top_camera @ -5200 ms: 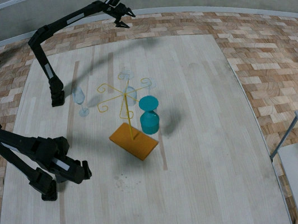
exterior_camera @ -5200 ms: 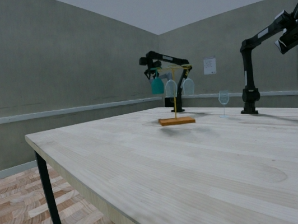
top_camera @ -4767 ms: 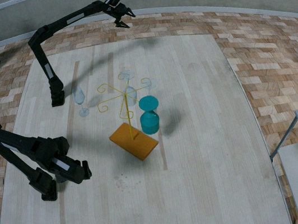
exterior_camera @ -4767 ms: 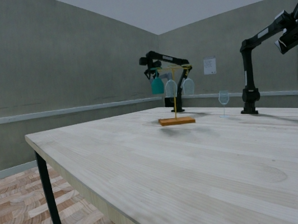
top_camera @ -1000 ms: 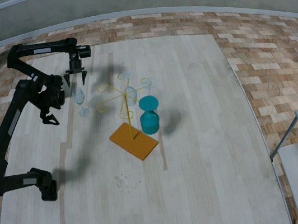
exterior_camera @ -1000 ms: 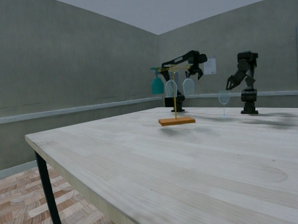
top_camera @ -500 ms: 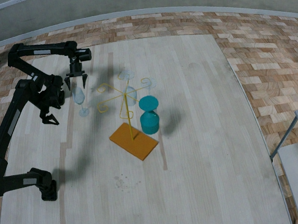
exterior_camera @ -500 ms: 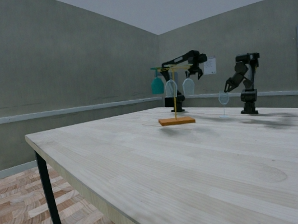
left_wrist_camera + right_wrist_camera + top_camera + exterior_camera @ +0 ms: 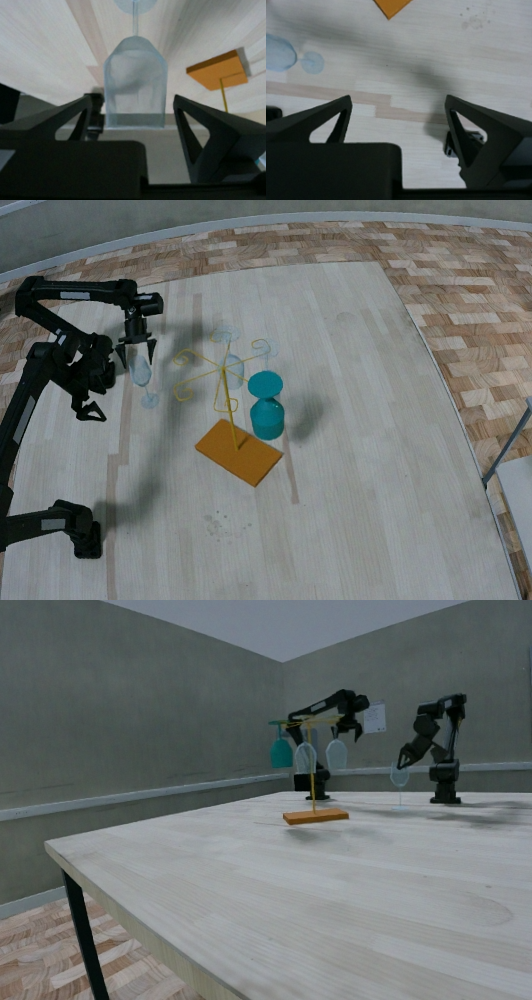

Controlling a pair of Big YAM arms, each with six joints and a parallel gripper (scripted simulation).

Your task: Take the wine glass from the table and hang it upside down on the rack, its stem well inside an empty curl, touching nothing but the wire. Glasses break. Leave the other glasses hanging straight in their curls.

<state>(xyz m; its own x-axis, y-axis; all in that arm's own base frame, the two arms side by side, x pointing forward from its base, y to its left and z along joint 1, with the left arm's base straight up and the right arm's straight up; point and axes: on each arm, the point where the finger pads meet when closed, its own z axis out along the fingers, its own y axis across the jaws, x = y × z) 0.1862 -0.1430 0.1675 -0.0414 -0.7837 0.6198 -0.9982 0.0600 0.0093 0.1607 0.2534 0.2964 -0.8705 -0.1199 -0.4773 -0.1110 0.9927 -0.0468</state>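
Fig.: my left end effector [image 9: 137,363] [image 9: 401,765] [image 9: 132,99], spread around the glass's bowl | wine glass [image 9: 141,372] [image 9: 399,777] [image 9: 136,80] [image 9: 279,54], upright on table [image 9: 350,500] [image 9: 300,890] [image 9: 27,45] [image 9: 498,54] between its fingers, presumably for a gentle grip | right end effector [image 9: 95,414] [image 9: 346,735] [image 9: 397,99], spread beside, perhaps awaiting inversion.

left arm [image 9: 80,292] [image 9: 426,725] [image 9: 71,165] beside glass [image 9: 141,372] [image 9: 399,777] [image 9: 136,85] [image 9: 279,54], right arm [image 9: 22,420] [image 9: 325,705] [image 9: 328,170] shifted
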